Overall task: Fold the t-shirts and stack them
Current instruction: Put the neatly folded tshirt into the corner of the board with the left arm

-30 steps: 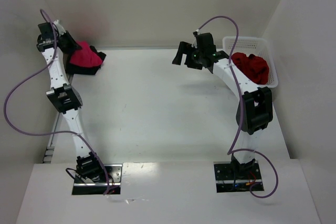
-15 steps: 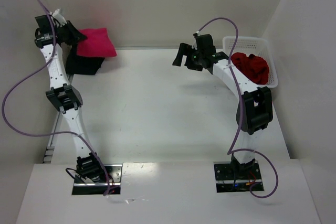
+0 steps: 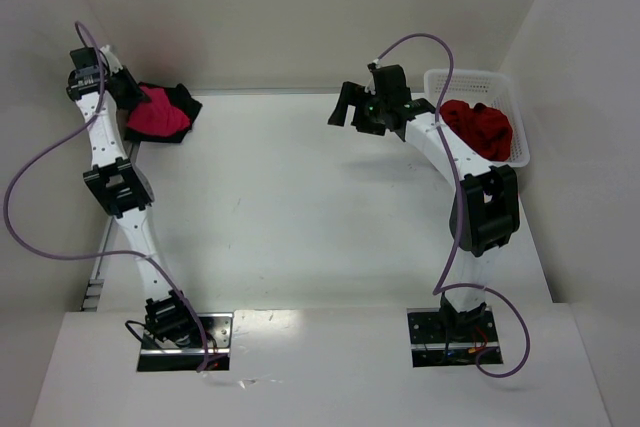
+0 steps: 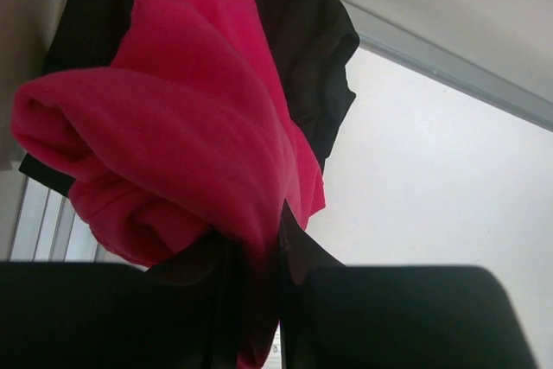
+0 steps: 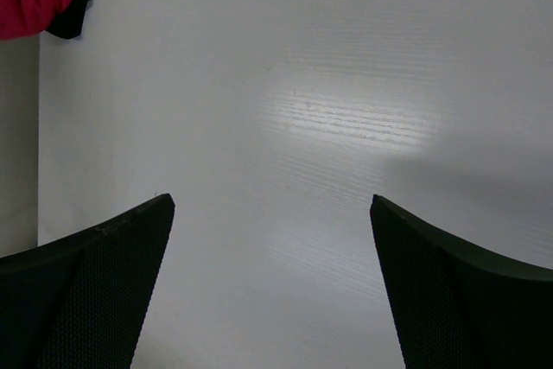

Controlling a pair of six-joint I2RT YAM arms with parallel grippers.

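Two arms reach from the near edge over a white table [image 3: 300, 207], and the right gripper [image 5: 272, 205] hangs with fingers spread wide, holding nothing. In the far left corner the left gripper [image 4: 255, 300] pinches a fold of one crimson-pink t-shirt [image 4: 173, 144] bunched over one black t-shirt [image 4: 302, 41]; only the wrist view shows that pinch. Only the overhead view shows the one white basket [image 3: 470, 75] at far right, holding a dark red t-shirt [image 3: 478, 125].

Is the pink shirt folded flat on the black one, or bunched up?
Bunched up. The left wrist view shows the pink shirt as a rumpled lump pinched in the left claw, over the black shirt.
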